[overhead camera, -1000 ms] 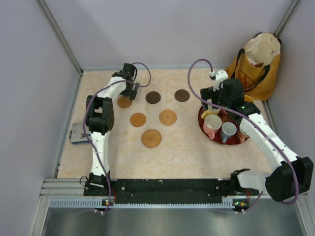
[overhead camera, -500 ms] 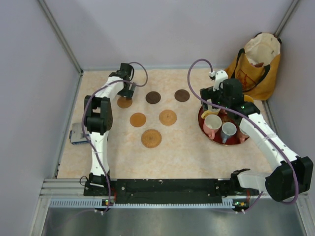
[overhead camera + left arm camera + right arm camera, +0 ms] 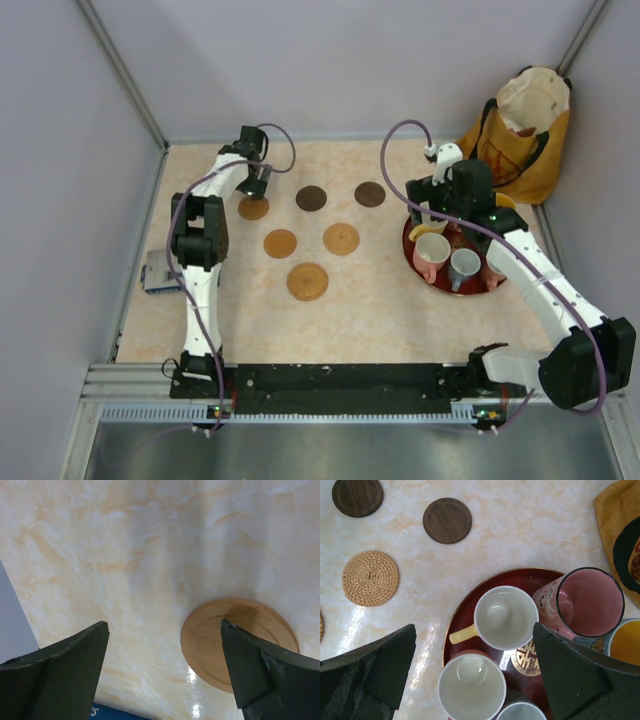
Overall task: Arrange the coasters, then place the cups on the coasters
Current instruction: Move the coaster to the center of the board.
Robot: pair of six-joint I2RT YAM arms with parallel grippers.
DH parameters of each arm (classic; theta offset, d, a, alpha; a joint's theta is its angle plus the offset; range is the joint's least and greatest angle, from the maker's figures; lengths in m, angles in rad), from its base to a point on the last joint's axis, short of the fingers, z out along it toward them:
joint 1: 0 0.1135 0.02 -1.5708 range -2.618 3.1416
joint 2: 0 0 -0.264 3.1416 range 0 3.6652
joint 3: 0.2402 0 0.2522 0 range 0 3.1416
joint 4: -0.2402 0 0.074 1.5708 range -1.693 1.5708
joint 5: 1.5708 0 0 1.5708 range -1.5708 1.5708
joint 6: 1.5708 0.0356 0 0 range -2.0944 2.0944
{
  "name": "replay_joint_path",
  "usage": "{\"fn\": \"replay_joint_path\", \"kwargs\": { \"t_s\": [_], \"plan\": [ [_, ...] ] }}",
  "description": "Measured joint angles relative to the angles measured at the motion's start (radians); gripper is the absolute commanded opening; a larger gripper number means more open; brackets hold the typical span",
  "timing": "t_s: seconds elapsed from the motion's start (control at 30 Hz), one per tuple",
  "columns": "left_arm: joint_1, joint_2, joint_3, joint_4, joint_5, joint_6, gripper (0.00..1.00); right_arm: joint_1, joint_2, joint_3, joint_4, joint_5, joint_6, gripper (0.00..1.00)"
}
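Observation:
Several coasters lie on the marbled table: tan ones and two dark brown ones. My left gripper hovers open just behind the far-left tan coaster, holding nothing. The cups stand together on the red tray: a pale yellow cup, a pink cup, a taller pink cup, a blue cup with yellow inside and a blue-grey cup. My right gripper hangs open above them, its place over the tray.
A yellow-orange bag stands at the back right, next to the tray. A small blue box lies by the left edge of the table. Grey walls close in the left, back and right sides.
My left gripper has drawn back from the far-left tan coaster toward the rear left, leaving the coaster flat on the table. The right arm has not moved.

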Motion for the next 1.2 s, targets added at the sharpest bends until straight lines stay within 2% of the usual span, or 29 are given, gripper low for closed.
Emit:
{"fn": "replay_joint_path", "kwargs": {
  "t_s": [0.6,0.87,1.03,1.2],
  "plan": [
    [-0.002,0.050,0.072,0.023,-0.011,0.014,0.98,0.000,0.016,0.000,0.000,0.000,-0.007,0.99],
    [-0.002,0.037,0.061,0.022,0.047,-0.013,0.98,0.000,0.016,0.000,0.000,0.001,-0.008,0.99],
    [-0.002,-0.058,-0.005,0.002,0.118,-0.040,0.98,0.000,0.016,0.000,0.000,0.001,-0.011,0.99],
    [-0.002,-0.279,-0.142,0.000,0.179,-0.051,0.99,0.000,0.016,0.000,0.000,0.010,-0.017,0.99]
  ]
}}
